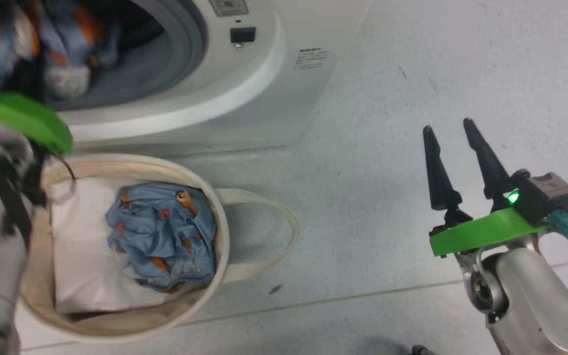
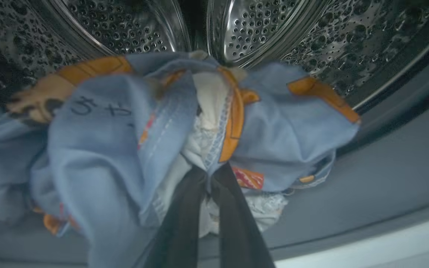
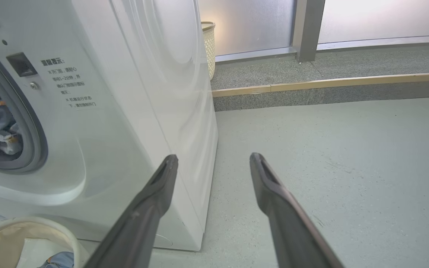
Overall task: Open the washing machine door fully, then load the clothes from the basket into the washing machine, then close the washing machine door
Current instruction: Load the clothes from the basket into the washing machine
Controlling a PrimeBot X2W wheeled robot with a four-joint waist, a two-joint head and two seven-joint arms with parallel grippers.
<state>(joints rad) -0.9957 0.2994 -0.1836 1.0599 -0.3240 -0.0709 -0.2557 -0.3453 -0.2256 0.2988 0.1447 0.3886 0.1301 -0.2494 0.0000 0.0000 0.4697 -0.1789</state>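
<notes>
A bundle of the clothes (image 2: 117,130) was gripped by the closed left gripper (image 2: 209,174) inside the drum (image 2: 263,29) of the washing machine (image 1: 244,93). Another blue garment (image 1: 163,231) was seen lying on white padding (image 1: 82,236) in the basket (image 1: 116,161), just before the machine. The right gripper (image 1: 449,126) was held open above the floor (image 1: 387,74).

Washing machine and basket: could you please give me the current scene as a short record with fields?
washing machine: front opening uncovered, steel drum visible
drum clothes: blue-and-orange bundle at the drum mouth
left gripper: shut on drum clothes
right gripper: open, empty, above the floor beside the machine
basket: on the floor before the machine
basket garment: blue, crumpled, lying on white padding
left to load: one garment in the basket
</notes>
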